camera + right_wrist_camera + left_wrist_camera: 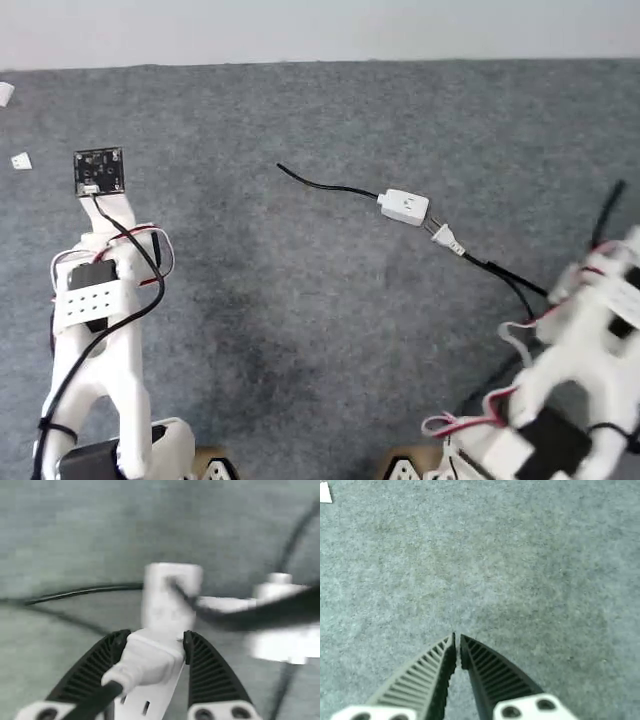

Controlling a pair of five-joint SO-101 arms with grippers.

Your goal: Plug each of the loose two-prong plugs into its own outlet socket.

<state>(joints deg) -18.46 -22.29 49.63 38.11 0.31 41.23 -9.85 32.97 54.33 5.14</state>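
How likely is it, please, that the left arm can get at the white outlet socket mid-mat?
Probably yes: the left gripper is shut and empty, with only bare mat between it and the outlet socket. The socket lies far off, so full reach is uncertain.

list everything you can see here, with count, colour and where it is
outlet socket: 1, white, mid-mat, black cord trailing left
loose plug: 1, pale, on a black cord, right beside the outlet socket, prongs toward it and not seated
held plug: 1, white, black cord, clamped from both sides
white block: 1, white, just beyond the held plug, too blurred to identify
paper scraps: 2, white, mat's far left edge
mat: 1, grey, covers the table
left gripper: 1, black fingers, shut, over bare mat
right gripper: 1, black fingers, shut on the held plug
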